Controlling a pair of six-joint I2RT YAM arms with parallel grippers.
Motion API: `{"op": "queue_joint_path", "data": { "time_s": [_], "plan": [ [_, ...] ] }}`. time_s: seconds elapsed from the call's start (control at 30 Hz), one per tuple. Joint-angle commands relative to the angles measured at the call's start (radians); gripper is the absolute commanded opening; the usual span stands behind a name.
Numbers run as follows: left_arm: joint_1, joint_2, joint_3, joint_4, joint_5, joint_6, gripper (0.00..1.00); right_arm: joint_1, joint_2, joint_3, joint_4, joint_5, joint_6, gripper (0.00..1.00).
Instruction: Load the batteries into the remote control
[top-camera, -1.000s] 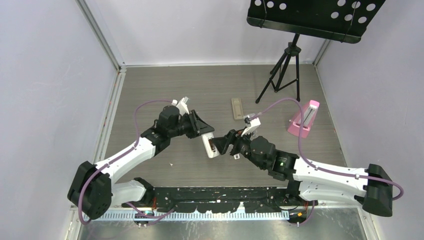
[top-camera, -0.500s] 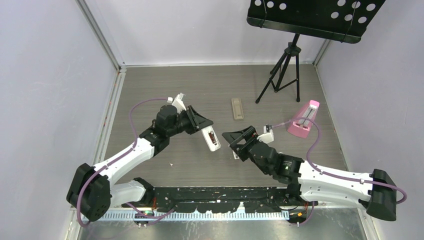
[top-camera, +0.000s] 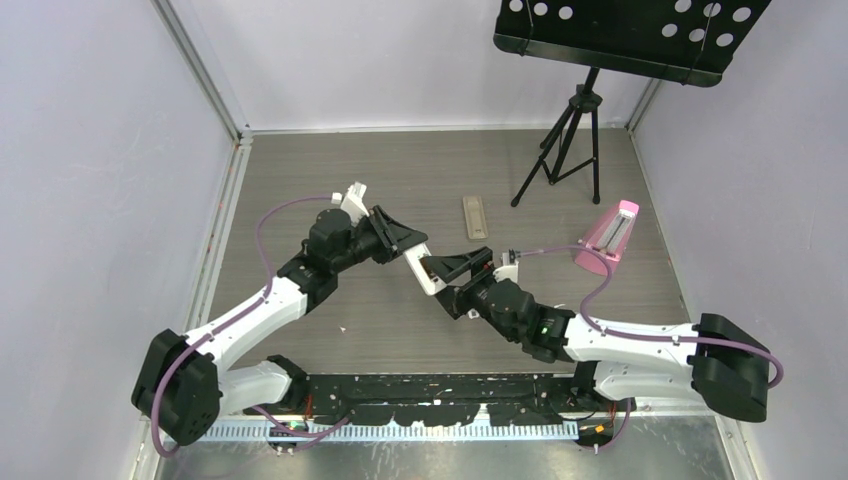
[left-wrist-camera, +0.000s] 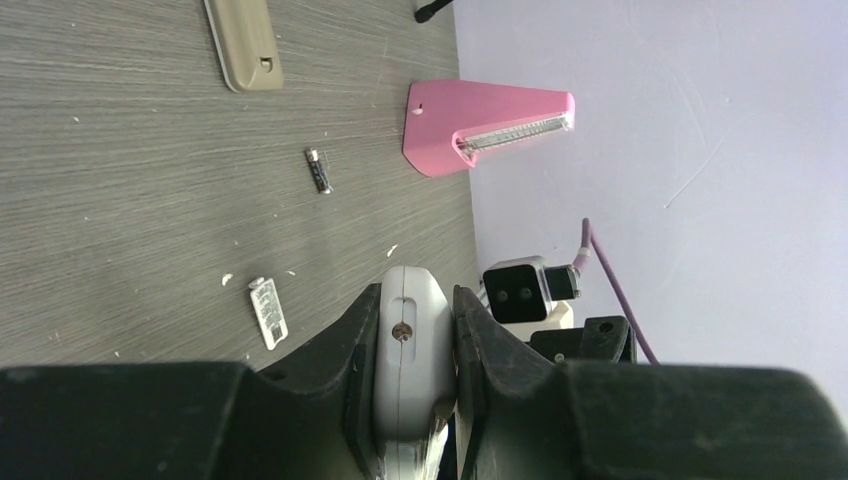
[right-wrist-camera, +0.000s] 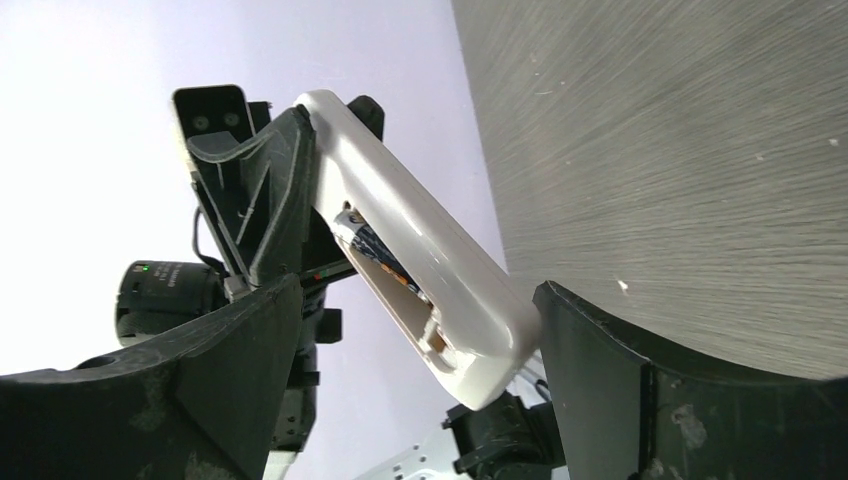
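My right pincer (top-camera: 441, 282) has opened wide, backed off toward three o'clock, then returned to straddle the remote control (top-camera: 424, 272), which my left pincer (top-camera: 405, 250) carried toward twelve o'clock

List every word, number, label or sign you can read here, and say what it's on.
Nothing can be read in any view.
Loaded battery in the remote: dark printed wrap, too blurred to read.
Loose battery on the table: too small to read.
Pink wedge: pale strip along one side, any marks too blurred to read.
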Motion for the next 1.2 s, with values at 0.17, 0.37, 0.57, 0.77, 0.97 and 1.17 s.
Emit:
{"op": "queue_joint_path", "data": {
  "time_s": [0.17,0.37,0.57,0.77,0.97,1.17],
  "plan": [
    [0.004,-0.05,0.002,0.068,0.038,-0.011,0.0,-0.031,0.016,-0.021,0.205,0.005,0.032,0.93],
    [0.004,-0.039,0.004,0.106,0.094,0.01,0.0,-0.059,0.04,-0.011,0.21,-0.04,0.052,0.87],
    [0.004,-0.031,0.01,0.107,0.128,0.033,0.0,-0.084,0.069,-0.003,0.23,-0.1,0.063,0.83],
    [0.004,-0.022,0.012,0.107,0.142,0.039,0.0,-0.105,0.099,-0.005,0.259,-0.148,0.071,0.79],
    [0.004,-0.012,0.019,0.096,0.142,0.037,0.0,-0.111,0.11,-0.014,0.27,-0.164,0.069,0.74],
    [0.004,-0.001,0.033,0.076,0.137,0.029,0.0,-0.114,0.112,-0.034,0.295,-0.16,0.06,0.67]
  ]
}}
